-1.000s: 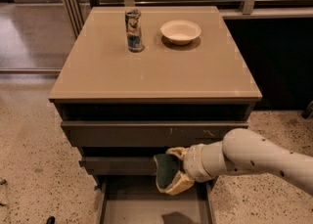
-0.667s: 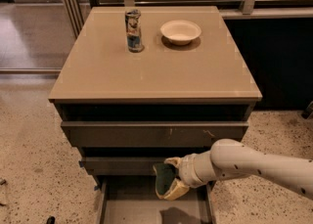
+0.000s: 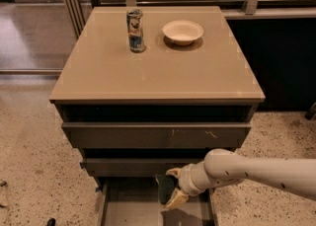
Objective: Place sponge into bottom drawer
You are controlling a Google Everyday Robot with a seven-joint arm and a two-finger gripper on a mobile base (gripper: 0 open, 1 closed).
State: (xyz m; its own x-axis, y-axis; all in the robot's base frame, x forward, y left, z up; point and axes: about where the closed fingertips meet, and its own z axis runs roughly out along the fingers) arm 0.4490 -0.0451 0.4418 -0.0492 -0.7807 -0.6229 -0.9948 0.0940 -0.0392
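Observation:
My gripper (image 3: 170, 189) reaches in from the right at the bottom of the camera view and is shut on the sponge (image 3: 166, 189), whose dark green top faces left; a pale yellow gripper finger shows below. It holds the sponge just above the back part of the open bottom drawer (image 3: 131, 210), a shallow grey tray pulled out at the base of the cabinet (image 3: 153, 136). The sponge hangs below the middle drawer's face.
On the cabinet's tan top stand a drink can (image 3: 135, 30) and a white bowl (image 3: 182, 31). The wide scratched-front drawer (image 3: 156, 135) sits slightly out. Speckled floor lies on both sides. A dark counter (image 3: 276, 62) stands at the right.
My arm has moved lower, carrying the sponge down toward the open bottom drawer. The can and the bowl have not moved.

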